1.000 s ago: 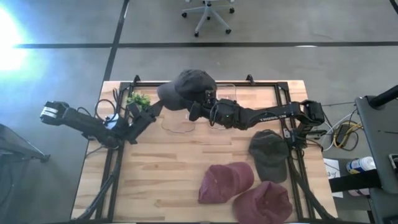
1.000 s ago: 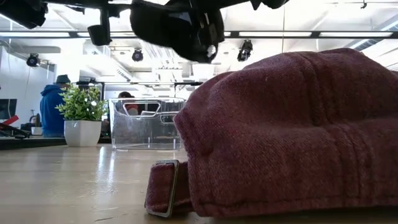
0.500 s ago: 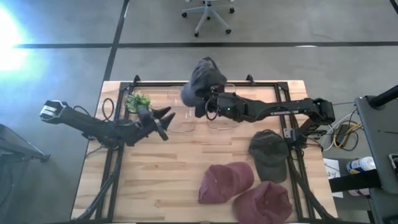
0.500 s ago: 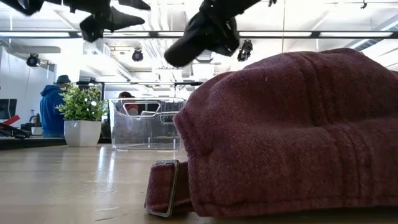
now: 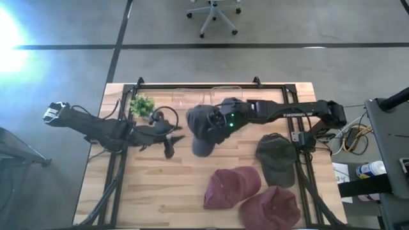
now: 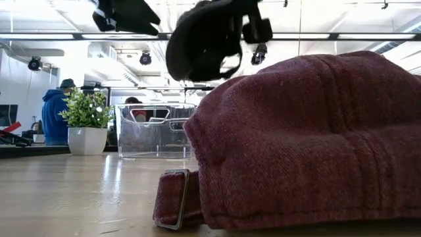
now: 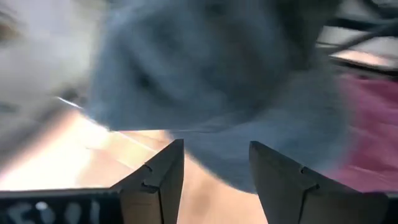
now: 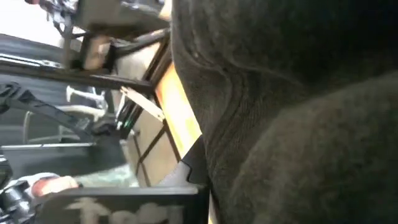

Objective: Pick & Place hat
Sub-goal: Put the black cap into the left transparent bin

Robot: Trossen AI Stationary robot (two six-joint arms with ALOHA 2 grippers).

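High view: dark hat (image 5: 203, 125) in right fingers (image 5: 220, 121).

The floor (image 5: 268, 64) is grey concrete with a dark line across it. A white office chair (image 5: 214, 13) stands behind the table. Strong light (image 5: 9, 38) falls from one side. Ceiling lamps (image 6: 145, 58) hang in the room.

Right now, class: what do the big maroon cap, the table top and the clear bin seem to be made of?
Maroon cap: likely brushed cotton or wool, matte; fuzzy weave, stitched seams.
Table top: pale wood, slight sheen; jointed plank strips.
Clear bin: probably hard plastic, glossy; see-through, bright reflections.
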